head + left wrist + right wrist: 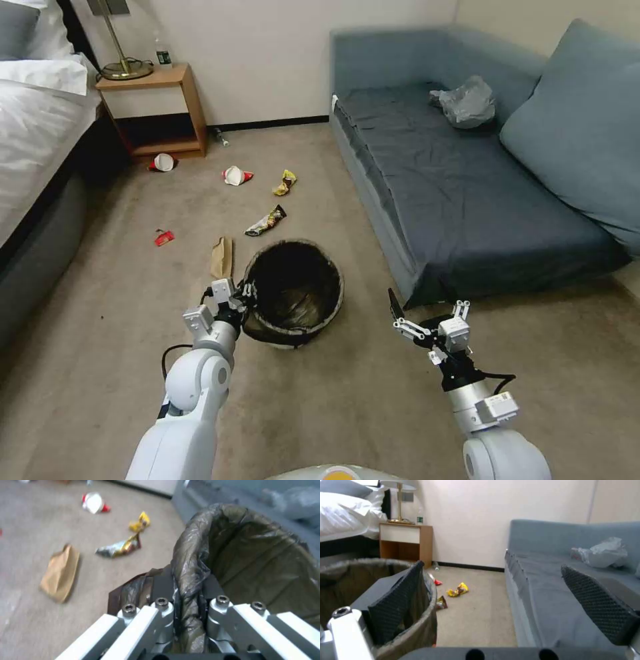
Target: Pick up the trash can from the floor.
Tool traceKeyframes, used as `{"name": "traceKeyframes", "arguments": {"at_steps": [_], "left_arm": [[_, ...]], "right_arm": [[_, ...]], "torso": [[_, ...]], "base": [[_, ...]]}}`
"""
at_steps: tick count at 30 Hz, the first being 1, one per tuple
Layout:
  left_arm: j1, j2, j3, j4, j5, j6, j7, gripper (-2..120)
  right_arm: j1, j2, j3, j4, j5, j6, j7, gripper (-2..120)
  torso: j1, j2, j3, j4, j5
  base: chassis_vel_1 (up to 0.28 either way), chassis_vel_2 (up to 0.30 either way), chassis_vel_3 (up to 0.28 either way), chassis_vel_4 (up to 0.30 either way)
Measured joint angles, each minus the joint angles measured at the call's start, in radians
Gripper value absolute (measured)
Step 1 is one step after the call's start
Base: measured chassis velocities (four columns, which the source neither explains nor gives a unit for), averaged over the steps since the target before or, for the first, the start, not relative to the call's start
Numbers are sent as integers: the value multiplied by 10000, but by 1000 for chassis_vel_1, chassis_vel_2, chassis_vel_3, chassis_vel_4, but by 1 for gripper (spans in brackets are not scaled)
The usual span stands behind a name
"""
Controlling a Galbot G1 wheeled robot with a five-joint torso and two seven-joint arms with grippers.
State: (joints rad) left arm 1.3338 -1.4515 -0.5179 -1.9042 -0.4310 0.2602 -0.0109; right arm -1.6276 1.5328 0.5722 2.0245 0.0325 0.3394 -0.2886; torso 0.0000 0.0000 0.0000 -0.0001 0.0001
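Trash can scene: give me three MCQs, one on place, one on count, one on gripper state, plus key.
1. The left gripper is at the trash can's:
A. rim
B. base
C. far side

2. Red-and-white cups lying on the floor:
A. none
B. two
C. five

3. The right gripper is:
A. shut on the bin
B. open, beside the sofa
C. holding a bag

A: fingers clamp the liner-covered rim. B: two cups lie near the nightstand. B: its fingers stand apart, holding nothing.

Trash can (pixel 293 293) on the floor (pixel 347 413)

Small round white bin with a black bag liner over its rim, tilted, mouth open toward 12 o'clock, on beige-grey carpet, sofa at 3 o'clock.
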Motion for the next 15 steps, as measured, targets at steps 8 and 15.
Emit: {"name": "traceKeyframes", "arguments": {"at_steps": [8,15], "left_arm": [[545,88,168,-717,729,-508,286,6],[759,147,149,-854,807,-720,282,6]], "right_arm": [[131,4,26,24,195,-122,448,100],[184,-6,60,-16,318,-149,492,100]], "torso": [[0,0,0,0,-1],[0,0,0,1,-1]], "base": [[0,0,0,0],[0,0,0,0]]}}
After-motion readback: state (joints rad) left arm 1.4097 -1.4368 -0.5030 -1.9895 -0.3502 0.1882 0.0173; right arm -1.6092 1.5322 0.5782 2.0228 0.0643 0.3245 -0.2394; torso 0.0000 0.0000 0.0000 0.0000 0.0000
